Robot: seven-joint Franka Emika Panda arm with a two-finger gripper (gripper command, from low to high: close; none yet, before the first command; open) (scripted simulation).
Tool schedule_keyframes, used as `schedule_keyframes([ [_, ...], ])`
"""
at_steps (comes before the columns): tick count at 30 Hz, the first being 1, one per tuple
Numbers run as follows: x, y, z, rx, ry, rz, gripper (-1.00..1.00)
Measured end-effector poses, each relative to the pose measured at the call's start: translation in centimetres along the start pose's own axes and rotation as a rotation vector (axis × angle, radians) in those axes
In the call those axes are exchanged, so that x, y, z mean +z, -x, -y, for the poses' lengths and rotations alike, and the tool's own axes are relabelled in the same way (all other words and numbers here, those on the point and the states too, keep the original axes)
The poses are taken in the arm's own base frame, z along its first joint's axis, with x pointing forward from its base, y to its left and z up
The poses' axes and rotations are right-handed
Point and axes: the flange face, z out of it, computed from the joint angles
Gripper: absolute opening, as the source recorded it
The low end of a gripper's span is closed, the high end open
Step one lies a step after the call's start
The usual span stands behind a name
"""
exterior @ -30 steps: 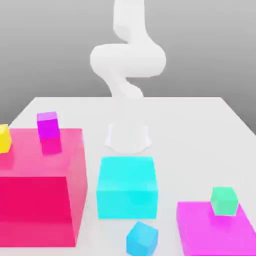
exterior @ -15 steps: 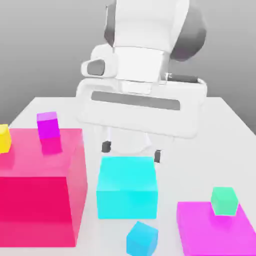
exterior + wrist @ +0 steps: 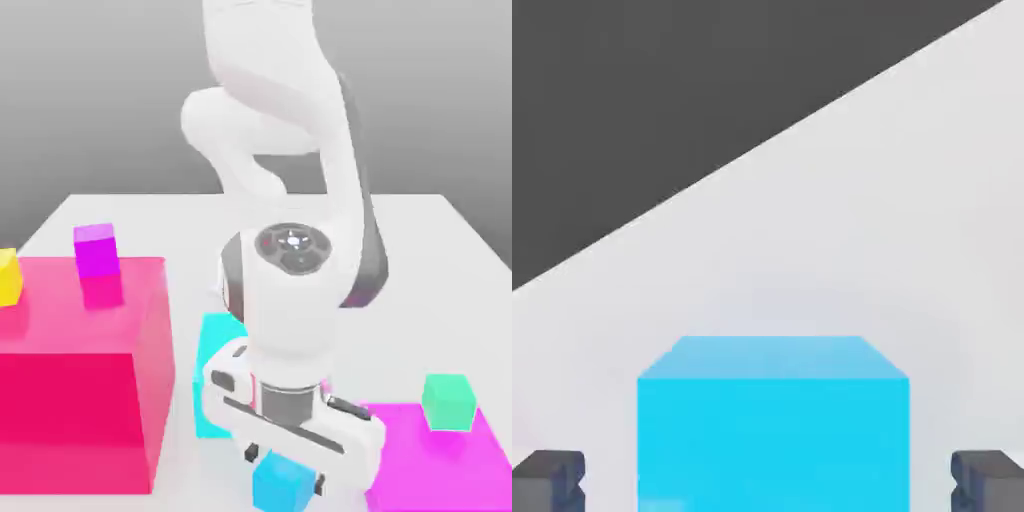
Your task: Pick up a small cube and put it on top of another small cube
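While jaws stand apart astride blue cube (image 3: 283,484), on table (image 3: 420,310) at near side of cyan block (image 3: 213,405), main risk is shallow grip: closing too high could let cube slip; uneven first contact could twist it.

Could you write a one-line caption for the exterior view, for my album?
A white robot arm reaches down, its open gripper astride a small blue cube.
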Motion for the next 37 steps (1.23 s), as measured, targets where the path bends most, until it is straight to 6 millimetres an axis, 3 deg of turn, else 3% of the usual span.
schedule_keyframes([
  [5, 0.2, 0.0, 0.0, 0.001, -0.001, -0.001, -1.0],
  [10, -5.4, -0.4, 0.2, 0.001, -0.009, -0.006, -1.0],
  [12, -9.5, -3.6, 1.9, 0.003, -0.079, -0.058, -1.0],
  [15, -15.5, -10.3, 1.5, 0.152, -0.116, -0.122, -1.0],
  [18, -21.6, -17.4, -1.5, 0.36, -0.133, -0.167, -1.0],
  [21, -26.2, -22.4, -5.4, 0.569, -0.123, -0.171, -1.0],
  [25, -30.3, -27.5, -11.7, 0.865, -0.08, -0.122, -1.0],
  [28, -33.3, -30.6, -17.5, 1.095, -0.052, -0.067, -1.0],
  [30, -31.9, -30.3, -18.7, 1.167, -0.015, -0.017, -1.0],
  [33, -27.5, -30.3, -19.0, 1.188, -0.003, -0.001, -1.0],
  [34, -26.5, -30.2, -19.1, 1.189, -0.002, 0.0, 1.0],
  [37, -26.5, -30.2, -19.1, 1.189, -0.003, 0.0, 1.0],
])
